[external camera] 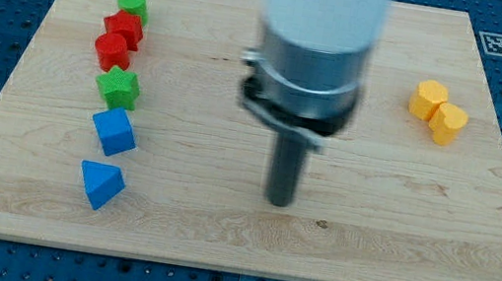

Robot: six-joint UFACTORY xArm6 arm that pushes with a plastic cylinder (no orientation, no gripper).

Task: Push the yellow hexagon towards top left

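- Blue perforated metal is seen around a pale wooden board (215, 245), which fills most of the camera view and carries every block.
- No claw is fitted to the arm (322, 32); only a straight dark rod is mounted under the pale cylinder and dark collar, so nothing can be opened, closed or held, and nothing is carried.
- My tip (280, 203) is set on bare wood near the board's middle, touching no block.
- The approach step is judged to be in hand: no contact with the task's block has been made.
- Two yellow blocks are found well apart from my tip, towards the view's upper right, touching each other. The upper-left one (429, 99) is taken for the yellow hexagon, though its outline is small; the lower-right one (449, 122) appears more rounded.
- The yellow hexagon is seen as a short, flat-topped prism, bright on top and darker orange on its sides.
- For the next move, my tip would probably need to be brought round to the hexagon's lower-right side; the neighbouring yellow block sits exactly there, so it may be pushed along too.
- Far to the view's left of my tip, a column is formed by a green block (133, 6), two red blocks (123, 28) (111, 48), a green star (118, 88), a blue block (114, 130) and a blue triangle (101, 183).
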